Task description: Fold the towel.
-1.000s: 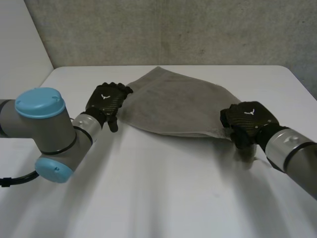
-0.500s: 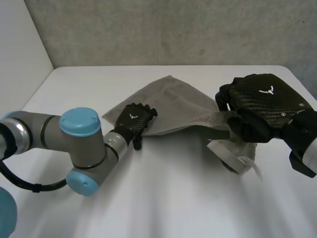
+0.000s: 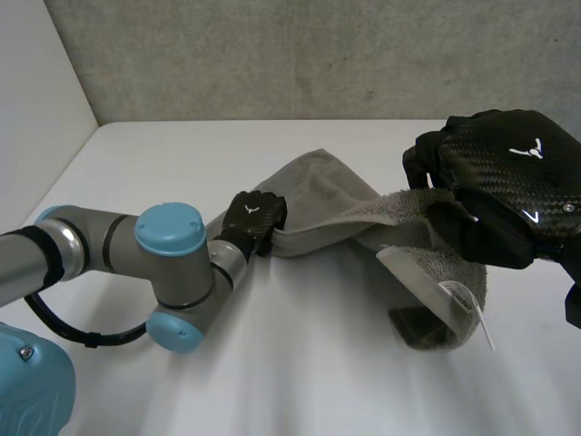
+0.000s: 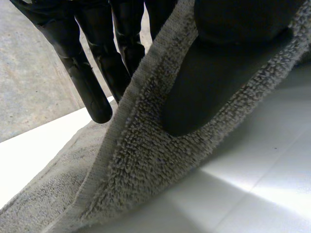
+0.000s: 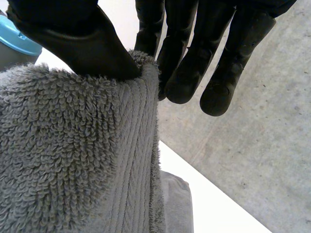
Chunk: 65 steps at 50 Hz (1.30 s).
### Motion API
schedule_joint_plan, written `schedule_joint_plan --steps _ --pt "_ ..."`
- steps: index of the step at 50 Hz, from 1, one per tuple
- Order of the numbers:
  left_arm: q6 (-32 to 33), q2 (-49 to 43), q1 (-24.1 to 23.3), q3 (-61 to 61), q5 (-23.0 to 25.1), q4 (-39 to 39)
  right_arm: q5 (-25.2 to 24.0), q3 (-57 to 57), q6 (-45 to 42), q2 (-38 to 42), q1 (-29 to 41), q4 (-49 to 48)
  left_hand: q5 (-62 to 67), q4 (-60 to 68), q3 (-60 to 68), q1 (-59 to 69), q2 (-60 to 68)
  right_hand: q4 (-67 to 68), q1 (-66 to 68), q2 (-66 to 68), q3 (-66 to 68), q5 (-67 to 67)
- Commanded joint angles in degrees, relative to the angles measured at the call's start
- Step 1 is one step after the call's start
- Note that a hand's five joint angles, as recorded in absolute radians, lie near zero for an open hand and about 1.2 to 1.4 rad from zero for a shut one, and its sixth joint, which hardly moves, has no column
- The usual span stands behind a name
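the soft grey towel (image 3: 331, 195) stretches across mid-frame, black left hand (image 3: 254, 216) pinching its left end, black right hand (image 3: 508, 182) pinching its high right end.

A white worktop (image 3: 300, 372) spreads across the lower and middle part of the head view, with its rounded far corners at upper left and upper right. Behind it, along the top of the frame, stands a rough grey concrete wall (image 3: 300, 54). A plain white panel (image 3: 36, 100) takes the upper left corner.
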Motion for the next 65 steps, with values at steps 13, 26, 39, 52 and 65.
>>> schedule_joint_plan --steps 13,26,39,52,65 --pt "0.77 28.7 12.65 -9.13 -1.1 -0.97 -4.6 -8.82 -0.44 13.0 -9.31 -0.6 23.22 13.13 13.05 13.27 12.95 3.79 4.98 4.52 3.41 3.55" --pt "1.12 48.96 12.91 -19.61 -0.75 -1.59 -4.16 -18.75 -0.35 21.07 -9.57 1.76 23.22 13.13 13.05 13.27 12.95 3.79 4.98 4.52 3.41 3.55" --pt "12.9 27.95 13.09 -14.33 -1.72 -9.32 0.04 -29.02 -12.2 43.12 -8.26 10.12 23.22 13.13 13.05 13.27 12.95 3.79 4.98 4.52 3.41 3.55" --pt "19.76 10.02 15.11 21.05 -5.85 -9.33 12.89 -48.73 -16.88 58.62 -0.61 -10.97 23.22 13.13 13.05 13.27 12.95 3.79 4.98 4.52 3.41 3.55" --pt "12.12 23.9 15.81 18.03 -5.5 13.62 14.48 -38.97 -10.21 45.26 0.45 -38.42 23.22 13.13 13.05 13.27 12.95 3.79 4.98 4.52 3.41 3.55"
